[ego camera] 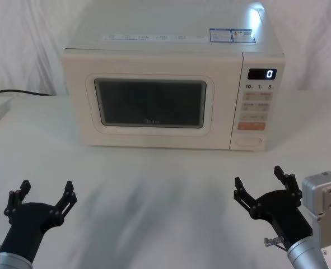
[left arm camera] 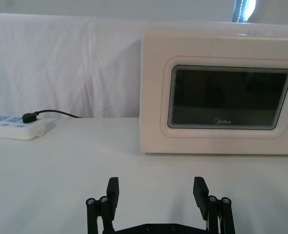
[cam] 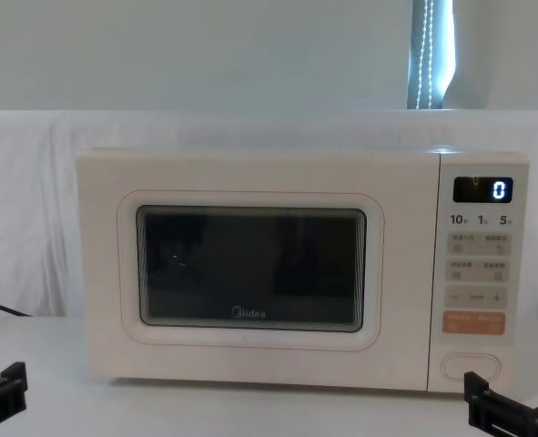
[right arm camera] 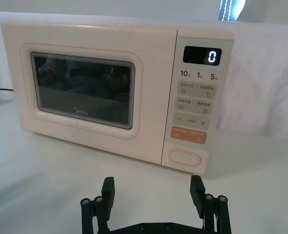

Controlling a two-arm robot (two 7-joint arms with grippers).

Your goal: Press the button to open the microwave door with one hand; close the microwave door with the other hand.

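One white cloth-covered table (ego camera: 165, 196), with one cream box-shaped microwave (ego camera: 173, 50) standing on it toward the far side. The microwave door (ego camera: 154, 103), a broad cream panel with a dark rounded-rectangle window and a raised rounded frame, shut flush with the front and bearing a small "Midea" logo (cam: 248, 313) on the lower part of the window. At the right of the door, one narrow control panel (right arm camera: 196, 97): on top one black display (right arm camera: 202, 55) showing a lit "0", below it rows of small beige keys, then one orange rectangular key (right arm camera: 188, 134), and lowest the button (right arm camera: 184, 157), a wide pill-shaped cream key with a thin outlined rim, untouched.

Two black claw-like grippers, both low over the near part of the table and well apart from the microwave. Left gripper (ego camera: 43, 197) on the near left, with a grey metal wrist just behind, fingers spread wide with nothing between them, pointing toward the left part of the door. Right gripper (ego camera: 262, 184) on the near right, with a grey metal wrist (ego camera: 322, 202) just behind, fingers likewise spread wide and empty, facing the control panel.

One white power strip (left arm camera: 17, 127) at the far left of the table, with one black plug (left arm camera: 29, 117) and cable in it.
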